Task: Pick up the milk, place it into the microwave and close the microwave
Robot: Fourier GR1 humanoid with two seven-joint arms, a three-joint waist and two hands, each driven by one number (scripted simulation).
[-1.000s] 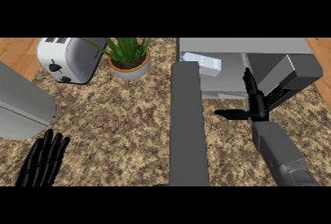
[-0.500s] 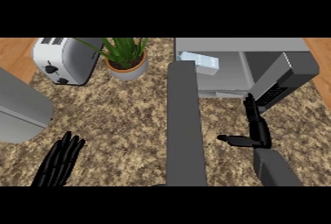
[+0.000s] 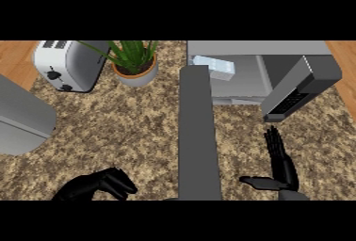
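Note:
The white milk carton [image 3: 214, 67] lies inside the open microwave [image 3: 257, 49] at the back right. The microwave's grey door [image 3: 199, 136] swings out toward me as a long slab down the middle of the head view. To the right of the door, below the microwave's control panel [image 3: 299, 92], my right hand [image 3: 279, 162] is open, fingers straight and pointing away, thumb out to the left. It holds nothing. My left hand [image 3: 101, 185] sits at the lower left edge, left of the door, fingers curled and holding nothing.
A white toaster [image 3: 66, 63] stands at the back left with a potted plant [image 3: 132, 63] beside it. A grey appliance [image 3: 21, 115] fills the left edge. Speckled granite counter [image 3: 125, 127] lies between them and the door.
My right hand has drawn back toward me, away from the microwave. My left hand has slid right toward the door and curled its fingers. The view has barely shifted.

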